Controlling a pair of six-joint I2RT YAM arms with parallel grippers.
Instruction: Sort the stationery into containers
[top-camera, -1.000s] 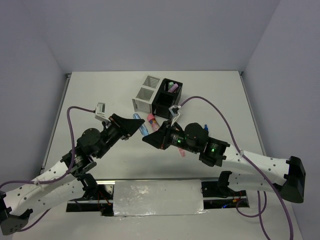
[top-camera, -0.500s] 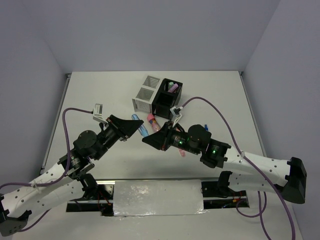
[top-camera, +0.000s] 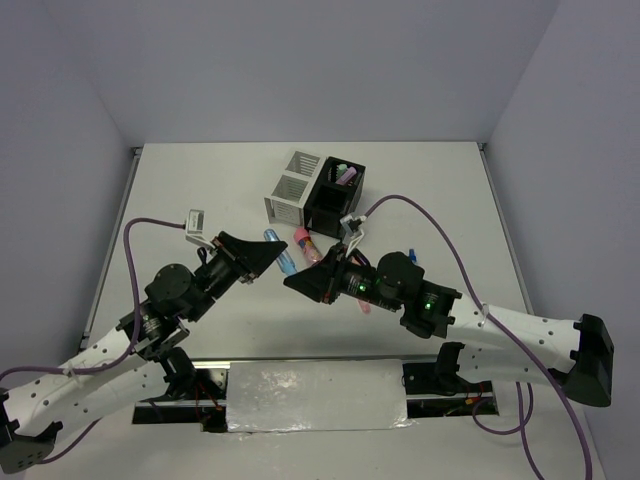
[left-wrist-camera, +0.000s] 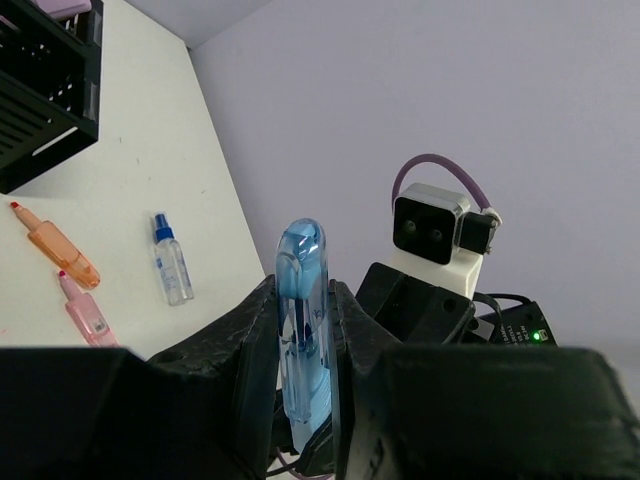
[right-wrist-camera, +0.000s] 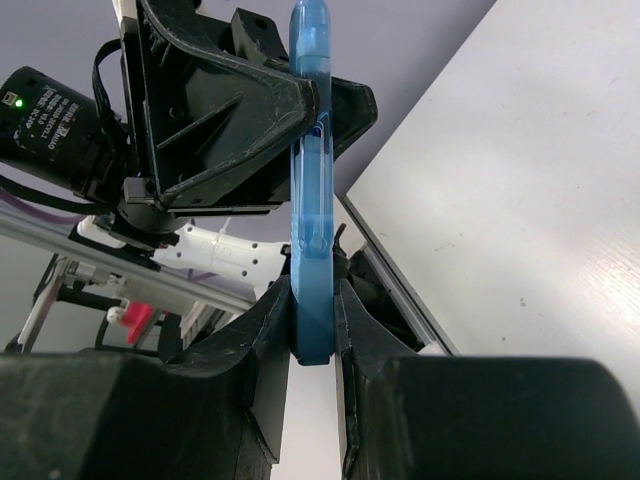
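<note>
A translucent blue pen (top-camera: 288, 263) is held between my two grippers above the table's near middle. My left gripper (top-camera: 272, 253) is shut on it; in the left wrist view the pen (left-wrist-camera: 302, 330) stands upright between the jaws of that gripper (left-wrist-camera: 303, 292). My right gripper (top-camera: 296, 279) is shut on its other end; in the right wrist view the pen (right-wrist-camera: 309, 190) rises from the jaws of that gripper (right-wrist-camera: 313, 292). The white container (top-camera: 291, 190) and the black container (top-camera: 335, 197) stand behind, with a purple pen (top-camera: 348, 175) in the black one.
On the table lie a stubby pink tube (top-camera: 305, 240), a pink pen (top-camera: 365, 305), a blue-capped bottle (left-wrist-camera: 172, 265) and an orange highlighter (left-wrist-camera: 62, 253). Purple cables loop over both arms.
Both grippers stay together on the blue pen. The left arm has shifted slightly to the left; the right arm has barely moved.
</note>
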